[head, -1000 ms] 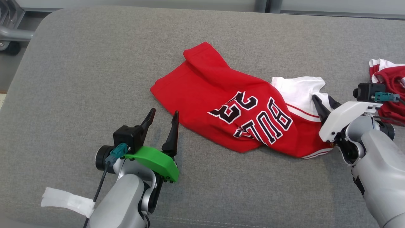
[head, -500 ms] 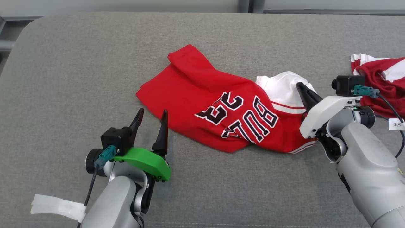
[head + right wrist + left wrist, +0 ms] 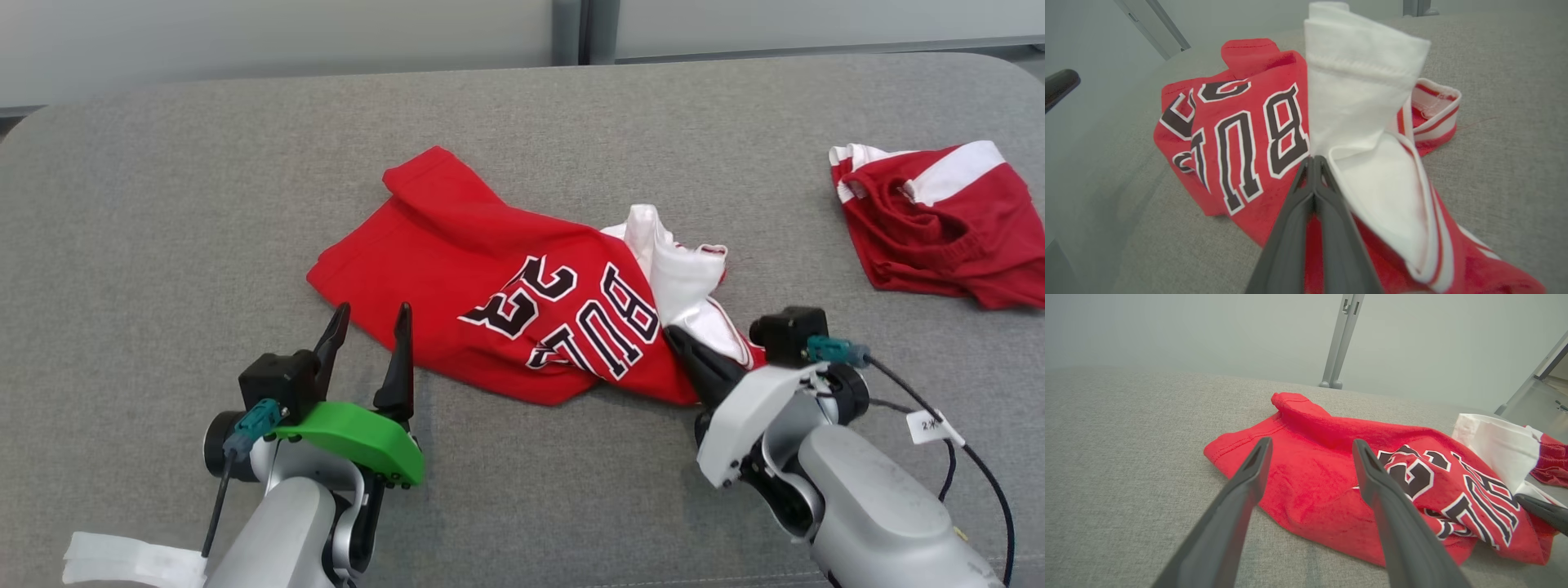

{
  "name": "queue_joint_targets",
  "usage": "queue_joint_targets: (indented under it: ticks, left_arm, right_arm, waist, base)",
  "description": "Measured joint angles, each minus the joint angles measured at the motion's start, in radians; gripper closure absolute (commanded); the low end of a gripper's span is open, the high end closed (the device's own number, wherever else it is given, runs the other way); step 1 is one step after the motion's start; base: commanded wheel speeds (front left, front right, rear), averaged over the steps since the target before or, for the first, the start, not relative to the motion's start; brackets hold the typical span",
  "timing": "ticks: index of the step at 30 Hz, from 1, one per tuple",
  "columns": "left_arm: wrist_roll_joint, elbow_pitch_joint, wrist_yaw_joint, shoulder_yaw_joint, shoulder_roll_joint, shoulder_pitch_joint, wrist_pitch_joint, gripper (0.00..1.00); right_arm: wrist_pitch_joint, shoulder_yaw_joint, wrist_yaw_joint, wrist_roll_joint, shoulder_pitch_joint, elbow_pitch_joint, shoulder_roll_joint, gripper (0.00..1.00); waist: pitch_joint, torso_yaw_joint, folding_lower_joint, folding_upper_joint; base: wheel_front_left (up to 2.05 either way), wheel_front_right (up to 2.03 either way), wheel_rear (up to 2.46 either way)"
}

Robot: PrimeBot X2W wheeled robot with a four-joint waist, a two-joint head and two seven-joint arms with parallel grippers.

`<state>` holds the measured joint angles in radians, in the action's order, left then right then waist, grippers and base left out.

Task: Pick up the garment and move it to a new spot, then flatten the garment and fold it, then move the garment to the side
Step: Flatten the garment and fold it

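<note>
The garment (image 3: 490,269) is a red jersey with black-and-white lettering and a white-trimmed end, lying crumpled on the grey cushion (image 3: 163,204). My right gripper (image 3: 673,333) is shut on that white end, which stands bunched up from its tips. In the right wrist view the closed right gripper (image 3: 1312,158) pinches the white fabric (image 3: 1355,81), with the lettered red cloth (image 3: 1241,130) to its left. My left gripper (image 3: 373,310) stands open just in front of the garment's left edge, holding nothing. The left wrist view shows the left gripper (image 3: 1312,442) with its fingers spread before the garment (image 3: 1323,477).
A second red-and-white garment (image 3: 931,220) lies crumpled at the far right of the cushion. A cable with a small white tag (image 3: 927,426) hangs from my right wrist. Behind the cushion are a pale wall and a metal post (image 3: 1339,339).
My right gripper has shut on the garment's white end and drawn it towards me, bunching it up. The left gripper stays open. The head camera has shifted.
</note>
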<state>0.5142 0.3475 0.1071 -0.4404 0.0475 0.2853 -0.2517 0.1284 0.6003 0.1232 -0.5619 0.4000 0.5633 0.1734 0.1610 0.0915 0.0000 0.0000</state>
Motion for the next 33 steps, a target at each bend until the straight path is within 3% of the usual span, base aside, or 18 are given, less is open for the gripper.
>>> queue_joint_targets:
  ticks: [10, 28, 29, 31, 32, 33]
  left_arm:
    - [-0.019, -0.008, 0.005, 0.008, 0.0, -0.026, 0.0, 0.0]
    - [-0.027, -0.021, 0.008, 0.002, 0.0, -0.053, 0.0, 0.0]
    - [-0.027, -0.021, 0.008, 0.004, 0.0, -0.056, 0.0, 0.0]
    - [-0.027, -0.021, 0.008, 0.008, 0.001, -0.062, 0.0, 0.0]
    - [-0.027, -0.021, 0.008, 0.012, 0.0, -0.065, 0.0, 0.0]
    - [-0.027, -0.021, 0.008, 0.015, 0.001, -0.067, 0.0, 0.0]
  right_arm:
    - [-0.003, 0.022, 0.0, -0.028, -0.134, -0.032, 0.081, 1.0]
    - [-0.03, 0.032, 0.0, 0.01, -0.206, -0.007, 0.173, 1.0]
    - [-0.027, 0.028, 0.0, 0.009, -0.206, -0.008, 0.172, 0.9]
    - [-0.023, 0.015, 0.0, -0.001, -0.206, -0.009, 0.167, 0.53]
    - [-0.022, 0.01, 0.0, -0.009, -0.206, -0.012, 0.163, 0.01]
    - [-0.013, -0.002, 0.0, -0.024, -0.209, -0.02, 0.155, 0.0]
  waist:
    - [-0.035, -0.064, 0.0, 0.0]
    - [-0.044, -0.06, 0.0, 0.0]
    - [-0.045, -0.06, 0.0, 0.0]
    - [-0.046, -0.062, 0.0, 0.0]
    - [-0.048, -0.063, 0.0, 0.0]
    - [-0.049, -0.065, 0.0, 0.0]
  base:
    - [0.0, 0.0, 0.0]
    - [0.0, 0.0, 0.0]
    - [0.0, 0.0, 0.0]
    - [0.0, 0.0, 0.0]
    - [0.0, 0.0, 0.0]
    - [0.0, 0.0, 0.0]
